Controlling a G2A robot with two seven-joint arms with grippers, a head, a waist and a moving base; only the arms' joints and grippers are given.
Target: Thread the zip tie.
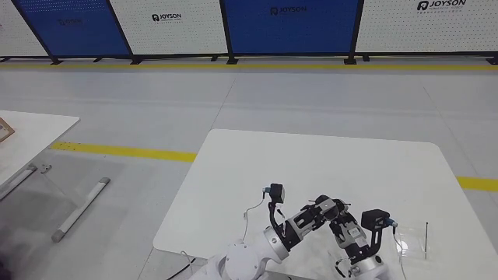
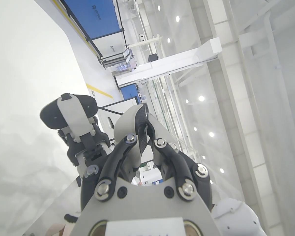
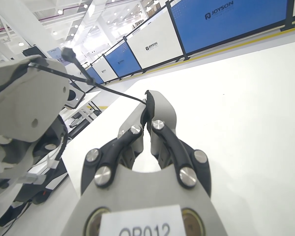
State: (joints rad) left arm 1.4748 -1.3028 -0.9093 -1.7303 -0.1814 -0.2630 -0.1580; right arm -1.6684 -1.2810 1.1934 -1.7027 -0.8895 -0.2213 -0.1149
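The right claw (image 3: 147,102) is closed together and it clamps one end of the black zip tie (image 3: 113,91) at its very tip. From there the zip tie goes through the air, above the edge of the white surface (image 3: 223,124), to the left claw (image 2: 144,120). The fingers of the left claw are also pressed together, with a thin dark piece between the pads, so it holds the other part of the zip tie. The square head (image 3: 68,54) of the zip tie stands free on a short length that crosses the stretched part. In the top view both claws meet near the front edge of the surface. A thin dark strip (image 1: 426,239) lies on the surface beside the right arm. Blue and white panels (image 1: 292,8) stand far behind.
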